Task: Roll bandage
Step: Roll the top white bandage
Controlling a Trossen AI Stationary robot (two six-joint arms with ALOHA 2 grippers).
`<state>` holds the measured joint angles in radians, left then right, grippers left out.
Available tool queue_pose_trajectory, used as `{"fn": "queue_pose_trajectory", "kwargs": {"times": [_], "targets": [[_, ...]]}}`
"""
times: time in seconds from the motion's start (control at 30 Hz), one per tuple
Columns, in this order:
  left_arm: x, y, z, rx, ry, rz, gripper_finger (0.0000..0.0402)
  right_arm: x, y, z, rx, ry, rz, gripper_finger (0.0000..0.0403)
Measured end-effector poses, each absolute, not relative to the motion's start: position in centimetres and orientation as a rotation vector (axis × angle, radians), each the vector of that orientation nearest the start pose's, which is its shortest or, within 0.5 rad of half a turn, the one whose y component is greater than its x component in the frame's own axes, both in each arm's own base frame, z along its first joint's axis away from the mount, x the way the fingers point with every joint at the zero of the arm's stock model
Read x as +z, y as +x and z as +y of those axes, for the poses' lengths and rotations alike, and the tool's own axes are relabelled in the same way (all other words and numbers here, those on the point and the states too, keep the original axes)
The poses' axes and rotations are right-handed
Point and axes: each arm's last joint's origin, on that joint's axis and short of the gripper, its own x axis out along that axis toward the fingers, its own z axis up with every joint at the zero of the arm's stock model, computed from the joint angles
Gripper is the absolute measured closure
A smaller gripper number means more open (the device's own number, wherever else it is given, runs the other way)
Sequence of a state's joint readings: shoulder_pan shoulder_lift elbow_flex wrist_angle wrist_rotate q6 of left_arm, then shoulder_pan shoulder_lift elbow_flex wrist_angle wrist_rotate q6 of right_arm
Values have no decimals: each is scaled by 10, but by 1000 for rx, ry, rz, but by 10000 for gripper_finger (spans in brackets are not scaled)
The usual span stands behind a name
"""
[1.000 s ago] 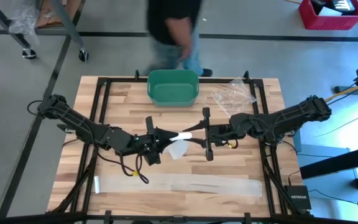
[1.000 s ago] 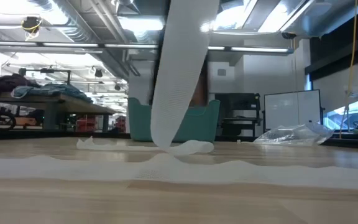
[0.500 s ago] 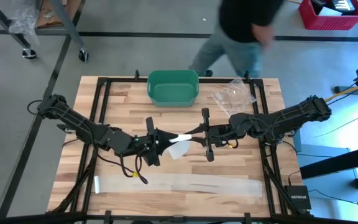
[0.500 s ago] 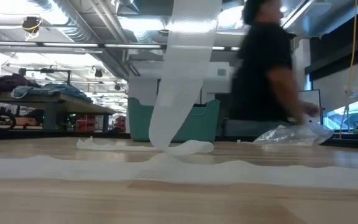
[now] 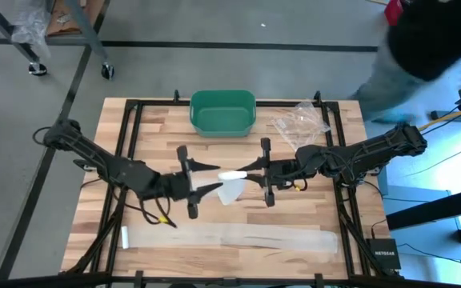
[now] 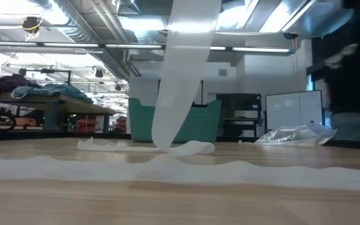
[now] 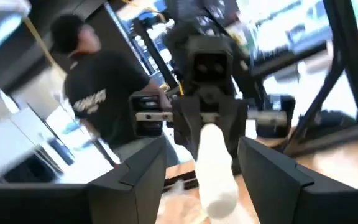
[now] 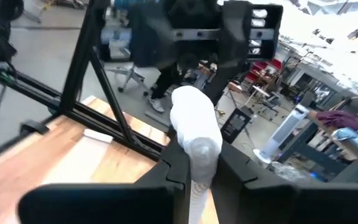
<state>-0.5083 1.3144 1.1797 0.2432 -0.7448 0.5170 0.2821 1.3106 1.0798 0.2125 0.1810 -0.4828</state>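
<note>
Above the table, white bandage (image 5: 232, 175) hangs part-rolled, tail trailing.

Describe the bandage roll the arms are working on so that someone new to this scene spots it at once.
Start at the green bin at the table's far edge and come toward the middle, where the two arms meet. The bandage roll is the short white cylinder clamped in the right pincer, with the open left pincer facing it. Unlike the flat bandage strip along the near edge, it is wound and held off the wood.

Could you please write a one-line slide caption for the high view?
Right pincer grips the bandage roll mid-table; opened left pincer faces it.
</note>
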Motion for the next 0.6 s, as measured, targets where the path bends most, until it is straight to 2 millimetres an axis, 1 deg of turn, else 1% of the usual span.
{"fn": "queue_pose_trajectory", "kwargs": {"times": [0.1, 0.23, 0.4, 0.6], "targets": [[396, 263, -118, 264, 346, -21, 212, 359, 290, 78, 92, -563, -8, 359], [392, 265, -107, 269, 281, 24, 213, 359, 290, 78, 72, -616, -4, 361], [387, 270, -98, 136, 212, 53, 213, 359, 290, 77, 43, -639, 9, 358], [385, 273, -94, 76, 166, 70, 213, 359, 290, 77, 36, -647, 13, 357]]}}
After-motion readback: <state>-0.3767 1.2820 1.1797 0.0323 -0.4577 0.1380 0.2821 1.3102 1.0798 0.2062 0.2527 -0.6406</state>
